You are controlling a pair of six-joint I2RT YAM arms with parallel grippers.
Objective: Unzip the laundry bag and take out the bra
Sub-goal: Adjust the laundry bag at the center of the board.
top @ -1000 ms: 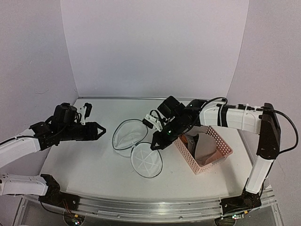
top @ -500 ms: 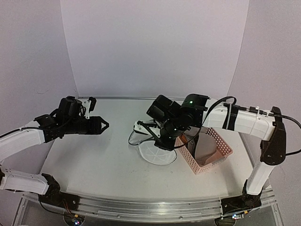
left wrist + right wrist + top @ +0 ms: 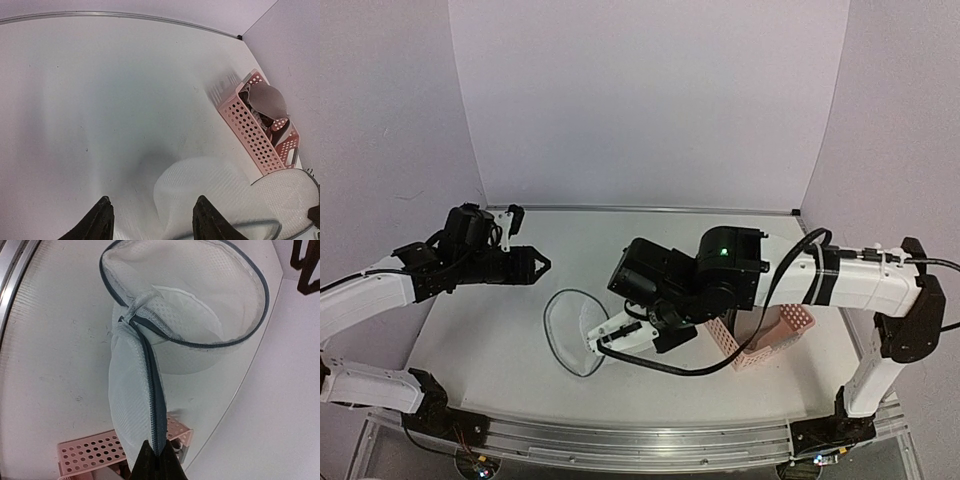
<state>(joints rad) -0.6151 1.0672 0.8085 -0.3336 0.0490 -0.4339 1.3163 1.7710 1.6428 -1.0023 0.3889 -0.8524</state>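
The right arm [image 3: 720, 275] has made the big change. A second ago it was reaching in beside the pink basket [image 3: 248, 131]; now it has swung across the middle of the table [image 3: 470, 330] and up, toward the near edge, covering most of the basket from above. The left arm [image 3: 380, 295] has risen slightly and edged inward since a second ago, and has barely shifted in the last half second.

The laundry bag [image 3: 568, 328] has come along with the right arm. Earlier it lay mid-table as two round faces side by side; now it sits left of centre and nearer the front. Its dark-rimmed mouth gapes wide, and one mesh flap is drawn up away from the hoop.

The basket stands at the right side of the table, and the bra [image 3: 267, 99] is lying inside it, well apart from the bag.

The right gripper [image 3: 157, 459] has its fingers pinched together on the bag's zipper edge. The left gripper [image 3: 539, 265] hangs above the table with its fingers apart, gripping nothing, pointing toward the bag.
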